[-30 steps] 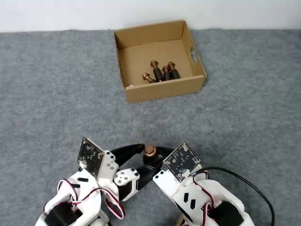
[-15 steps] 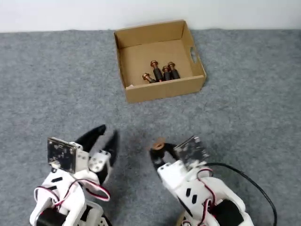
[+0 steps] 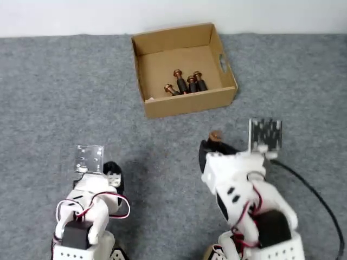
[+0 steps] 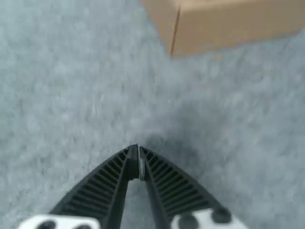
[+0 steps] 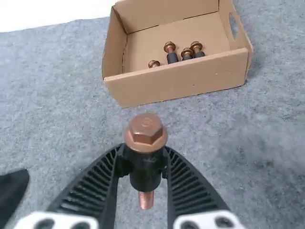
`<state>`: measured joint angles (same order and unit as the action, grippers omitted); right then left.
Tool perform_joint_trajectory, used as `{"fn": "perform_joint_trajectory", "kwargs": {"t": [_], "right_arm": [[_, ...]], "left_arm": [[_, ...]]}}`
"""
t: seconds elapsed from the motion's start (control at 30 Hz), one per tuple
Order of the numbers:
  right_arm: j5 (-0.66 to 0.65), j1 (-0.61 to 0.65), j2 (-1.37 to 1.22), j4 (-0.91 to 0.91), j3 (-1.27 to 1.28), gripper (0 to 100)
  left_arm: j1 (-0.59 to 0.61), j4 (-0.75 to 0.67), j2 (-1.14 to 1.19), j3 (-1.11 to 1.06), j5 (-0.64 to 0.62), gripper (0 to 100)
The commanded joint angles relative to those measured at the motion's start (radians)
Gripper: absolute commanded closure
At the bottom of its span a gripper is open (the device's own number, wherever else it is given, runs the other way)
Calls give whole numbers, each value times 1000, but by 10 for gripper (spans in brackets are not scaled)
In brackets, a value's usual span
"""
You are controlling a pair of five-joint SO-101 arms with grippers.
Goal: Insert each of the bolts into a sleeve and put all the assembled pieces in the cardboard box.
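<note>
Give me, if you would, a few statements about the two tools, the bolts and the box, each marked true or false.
1. The right tool is shut on a bolt-and-sleeve piece. True.
2. The cardboard box has nothing in it. False: four assembled pieces lie inside, near its front wall.
3. The left tool is shut and holds nothing. True.
4. The piece in the right tool is over the box's opening. False: it is short of the box, above the grey mat.
</note>
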<state>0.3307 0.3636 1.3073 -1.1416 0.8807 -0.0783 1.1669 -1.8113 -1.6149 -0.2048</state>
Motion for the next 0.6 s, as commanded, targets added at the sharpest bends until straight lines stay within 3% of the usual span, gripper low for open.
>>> {"fn": "perform_joint_trajectory", "kwargs": {"t": [0.0,0.13,0.43,0.57], "right_arm": [[12,-10,-183,36,-189,991],[8,-13,-366,119,-296,991],[-132,-13,-727,395,-479,991],[-203,-15,-888,493,-563,991]], "left_arm": [[9,5,-8,-59,80,995],[9,5,-8,-68,107,994],[9,6,-8,-68,103,994],[95,6,-8,-68,101,994]]}}
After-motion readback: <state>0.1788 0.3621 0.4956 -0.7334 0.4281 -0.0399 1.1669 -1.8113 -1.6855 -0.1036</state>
